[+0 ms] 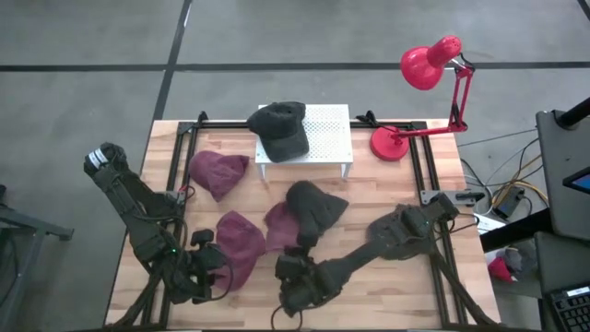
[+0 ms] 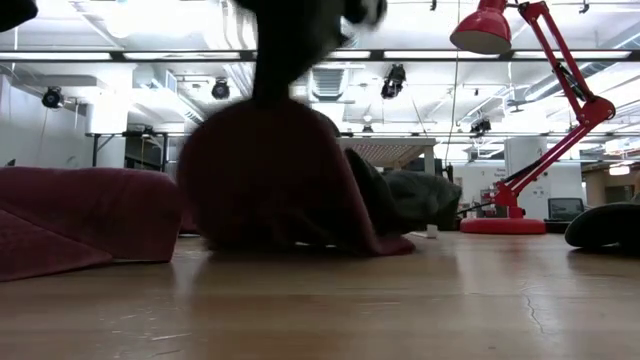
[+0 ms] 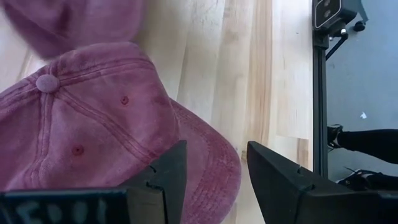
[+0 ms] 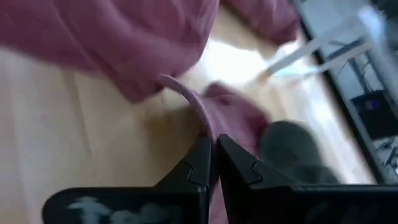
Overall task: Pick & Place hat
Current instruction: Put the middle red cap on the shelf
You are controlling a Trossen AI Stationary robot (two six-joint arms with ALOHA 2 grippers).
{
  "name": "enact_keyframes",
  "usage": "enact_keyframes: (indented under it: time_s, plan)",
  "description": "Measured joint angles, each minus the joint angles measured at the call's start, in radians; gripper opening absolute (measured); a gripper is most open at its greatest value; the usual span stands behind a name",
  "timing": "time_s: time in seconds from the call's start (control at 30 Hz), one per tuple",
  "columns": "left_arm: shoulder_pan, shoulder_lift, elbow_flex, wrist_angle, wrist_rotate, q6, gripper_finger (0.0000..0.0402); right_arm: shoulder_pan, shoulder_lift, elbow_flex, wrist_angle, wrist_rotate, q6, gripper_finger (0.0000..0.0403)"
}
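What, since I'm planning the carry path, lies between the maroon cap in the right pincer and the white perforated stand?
The right pincer is shut on the faded maroon fabric cap's brim. A dark grey fabric hat lies partly over that cap, on the side toward the white perforated stand, whose top already holds a dark grey baseball cap.
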Motion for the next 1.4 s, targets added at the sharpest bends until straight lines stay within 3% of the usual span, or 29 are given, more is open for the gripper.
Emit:
enact_keyframes:
  time_s: [0.23, 0.8, 1.07, 1.17, 1.27, 1.4]
  plan:
    - [-0.003, 0.000, 0.000, 0.019, -0.002, -0.019, 0.0163, 0.069, -0.001, 0.211, -0.071, 0.142, -0.110, 0.0008]
    - [-0.011, 0.000, 0.000, 0.048, -0.070, -0.060, 0.0163, 0.153, -0.186, 0.208, -0.078, 0.539, -0.290, 0.0008]
    - [-0.005, -0.004, 0.017, 0.128, -0.225, -0.024, 0.0163, 0.147, -0.288, 0.208, -0.056, 0.610, -0.289, 0.0008]
    - [0.002, -0.006, 0.040, 0.127, -0.299, 0.001, 0.0163, 0.127, -0.347, 0.208, -0.053, 0.510, -0.254, 0.0008]
    - [0.009, -0.009, 0.069, 0.128, -0.361, 0.038, 0.0163, 0.079, -0.404, 0.208, -0.016, 0.258, -0.241, 0.0008]
    - [0.017, -0.015, 0.110, 0.127, -0.392, 0.094, 0.0163, 0.012, -0.444, 0.205, 0.121, -0.078, -0.344, 0.0008]
